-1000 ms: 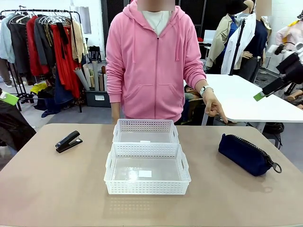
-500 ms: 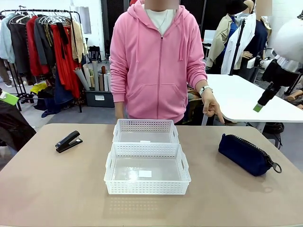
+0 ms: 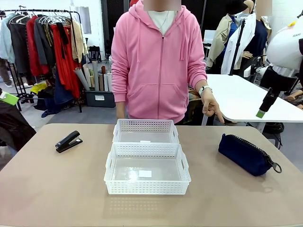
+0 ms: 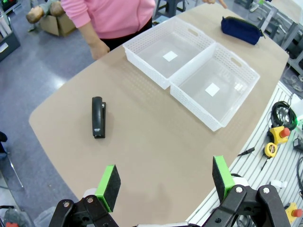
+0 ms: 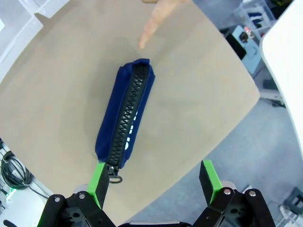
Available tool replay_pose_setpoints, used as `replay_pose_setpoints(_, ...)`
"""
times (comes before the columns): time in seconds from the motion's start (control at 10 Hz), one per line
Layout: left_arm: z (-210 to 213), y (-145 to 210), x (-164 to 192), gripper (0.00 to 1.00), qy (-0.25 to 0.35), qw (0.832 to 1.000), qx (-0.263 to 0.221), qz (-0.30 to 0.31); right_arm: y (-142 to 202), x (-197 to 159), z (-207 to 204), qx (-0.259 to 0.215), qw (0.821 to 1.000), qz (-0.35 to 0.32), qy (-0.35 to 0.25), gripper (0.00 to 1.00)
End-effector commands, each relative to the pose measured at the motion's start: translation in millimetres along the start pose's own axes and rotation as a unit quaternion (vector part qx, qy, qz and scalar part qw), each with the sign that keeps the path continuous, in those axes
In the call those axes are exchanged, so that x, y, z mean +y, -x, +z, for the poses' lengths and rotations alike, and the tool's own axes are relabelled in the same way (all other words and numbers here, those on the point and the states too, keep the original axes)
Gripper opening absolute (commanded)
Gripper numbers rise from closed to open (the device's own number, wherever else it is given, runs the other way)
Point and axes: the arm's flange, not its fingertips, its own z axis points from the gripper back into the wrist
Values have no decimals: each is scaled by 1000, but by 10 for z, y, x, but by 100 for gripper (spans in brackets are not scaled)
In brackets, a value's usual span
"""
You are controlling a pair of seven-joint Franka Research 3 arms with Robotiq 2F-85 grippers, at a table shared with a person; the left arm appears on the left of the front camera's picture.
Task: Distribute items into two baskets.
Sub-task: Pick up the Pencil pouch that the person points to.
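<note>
The black stapler lies on the table's left side, also seen from above. The navy pouch lies at the right, zipper up. Two white baskets stand touching in the middle, the far one by the person and the near one in front of it. My right gripper hangs high above the table by the pouch's near right end, pointing down, open and empty. My left gripper is open and empty, high over the table's left front, well away from the stapler.
A person in a pink hoodie stands at the far edge, one hand near the far right corner and a finger pointing toward the pouch. A white table stands behind at the right. Bare tabletop lies around both items.
My right gripper has swung from slanting left to pointing almost straight down and has dropped a little. Stapler, pouch and baskets have not moved.
</note>
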Motion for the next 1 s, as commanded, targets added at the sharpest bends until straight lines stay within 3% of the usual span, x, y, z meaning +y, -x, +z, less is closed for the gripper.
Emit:
replay_pose_setpoints(0.0,-7,-6,1,100,5,1000,-6,-1,-44,17,14,9,1000,-10,3,100)
replay_pose_setpoints(0.3,-7,-6,1,100,5,1000,-6,-1,-57,-14,0,8,1000,-10,-1,100)
replay_pose_setpoints(0.9,-7,-6,1,100,5,1000,-6,-1,-104,37,-509,14,998,3,-68,100)
